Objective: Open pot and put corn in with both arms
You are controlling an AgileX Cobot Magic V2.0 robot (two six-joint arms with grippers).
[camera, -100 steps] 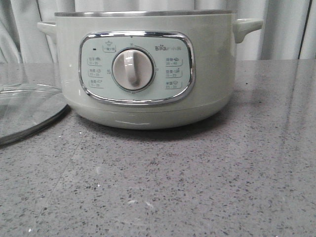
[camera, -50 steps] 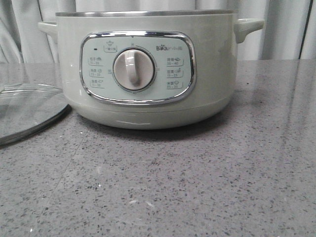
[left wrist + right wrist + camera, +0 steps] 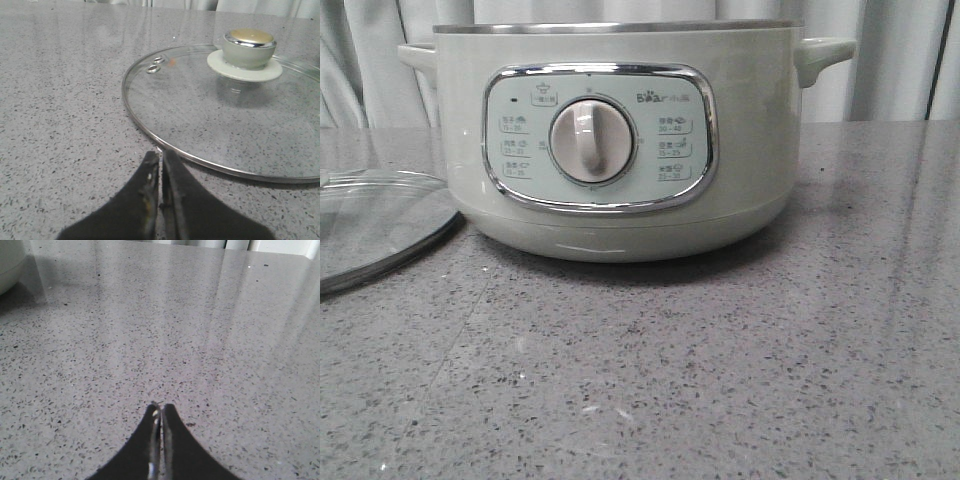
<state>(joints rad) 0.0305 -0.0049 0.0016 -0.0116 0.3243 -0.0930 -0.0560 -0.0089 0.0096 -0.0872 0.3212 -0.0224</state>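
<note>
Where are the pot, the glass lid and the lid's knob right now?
pot (image 3: 740, 150): front view, on its pale green side wall right of the control panel.
glass lid (image 3: 200, 115): left wrist view, on the clear glass pane, lying flat on the table.
lid knob (image 3: 248, 47): left wrist view, on the knob's side.

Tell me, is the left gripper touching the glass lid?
Apart. In the left wrist view the left gripper, shut, sits short of the glass lid; bare table shows between them.
</note>
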